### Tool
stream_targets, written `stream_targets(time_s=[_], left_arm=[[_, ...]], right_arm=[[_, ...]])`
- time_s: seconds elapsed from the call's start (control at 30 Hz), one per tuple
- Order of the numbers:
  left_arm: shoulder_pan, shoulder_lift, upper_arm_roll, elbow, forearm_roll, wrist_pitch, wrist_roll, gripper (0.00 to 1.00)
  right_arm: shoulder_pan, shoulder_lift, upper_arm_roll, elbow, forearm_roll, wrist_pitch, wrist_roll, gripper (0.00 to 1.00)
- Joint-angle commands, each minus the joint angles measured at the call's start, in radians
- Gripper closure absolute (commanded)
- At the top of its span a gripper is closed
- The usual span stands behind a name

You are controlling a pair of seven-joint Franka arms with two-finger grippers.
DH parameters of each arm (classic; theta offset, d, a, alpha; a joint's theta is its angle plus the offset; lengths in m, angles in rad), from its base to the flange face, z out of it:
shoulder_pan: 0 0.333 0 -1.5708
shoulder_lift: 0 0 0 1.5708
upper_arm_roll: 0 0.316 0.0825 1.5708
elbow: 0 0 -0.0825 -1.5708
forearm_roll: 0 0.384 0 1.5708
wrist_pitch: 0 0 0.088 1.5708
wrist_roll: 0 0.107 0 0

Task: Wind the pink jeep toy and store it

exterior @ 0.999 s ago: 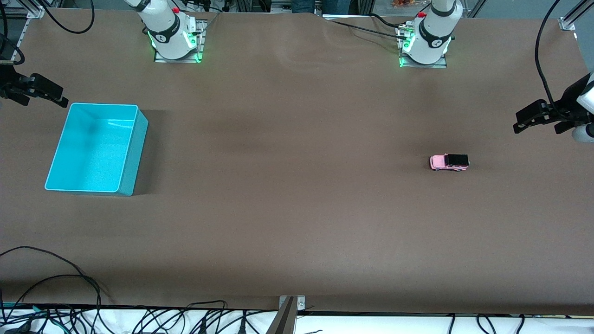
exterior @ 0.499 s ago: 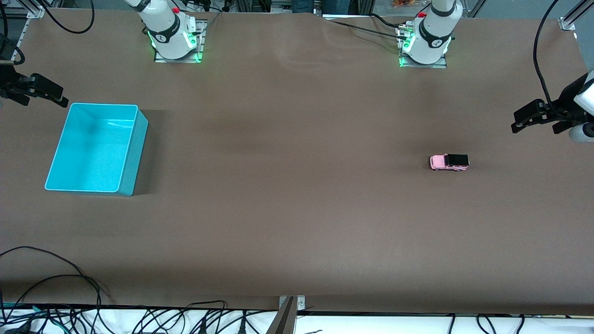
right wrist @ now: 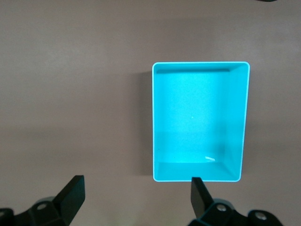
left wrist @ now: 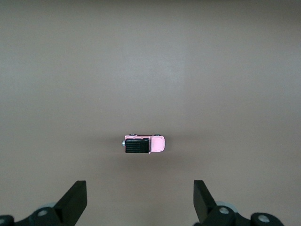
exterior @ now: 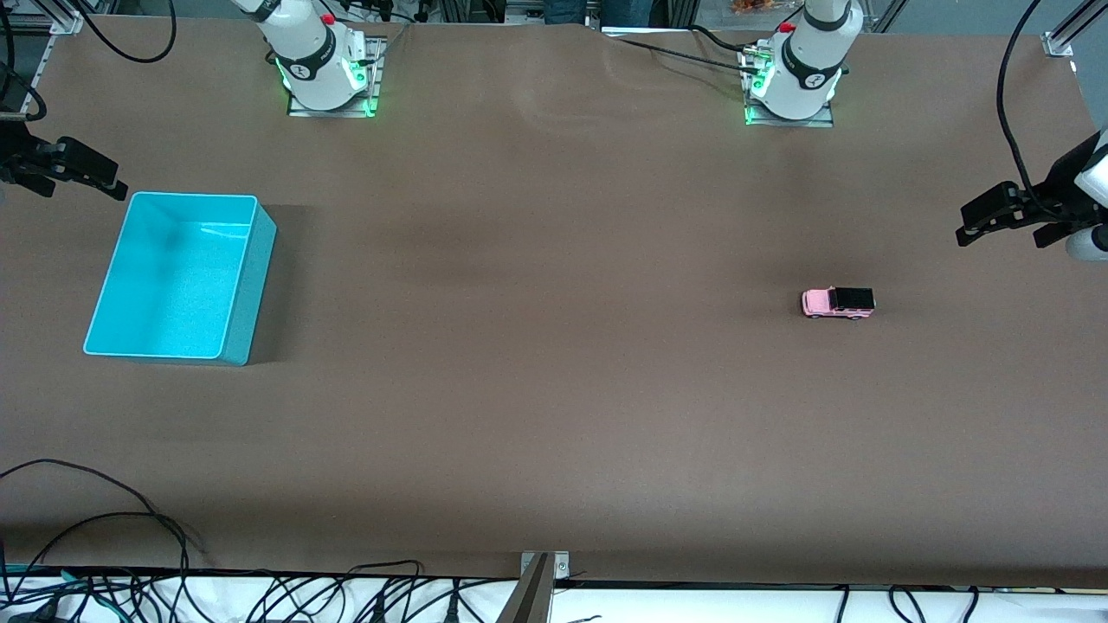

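The pink jeep toy (exterior: 838, 302) (left wrist: 144, 144), tiny with a black roof, stands on its wheels on the brown table toward the left arm's end. My left gripper (exterior: 974, 223) (left wrist: 140, 200) hangs open in the air at that end of the table, apart from the jeep, nothing between its fingers. A turquoise bin (exterior: 181, 275) (right wrist: 200, 121) stands empty toward the right arm's end. My right gripper (exterior: 108, 179) (right wrist: 134, 197) hovers open by the bin's corner nearest the right arm's base, holding nothing.
Both arm bases (exterior: 325, 65) (exterior: 796, 73) stand along the table's edge farthest from the front camera. Loose black cables (exterior: 260, 593) lie along the nearest edge, and a metal bracket (exterior: 537, 584) sits at its middle.
The left gripper has stayed still in the air near its end of the table. The jeep, the bin and the right gripper have stayed where they were.
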Motion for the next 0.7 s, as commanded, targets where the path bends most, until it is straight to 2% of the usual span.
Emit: stream_targets(time_s=[0.0, 0.67], left_arm=[[0.008, -0.010, -0.007, -0.009, 0.021, 0.004, 0.009, 0.00], [0.008, -0.002, -0.007, -0.010, 0.021, 0.010, 0.009, 0.00]], right_arm=[[-0.002, 0.001, 0.000, 0.015, 0.006, -0.017, -0.010, 0.00], [-0.003, 0.001, 0.000, 0.015, 0.006, -0.017, -0.010, 0.00]])
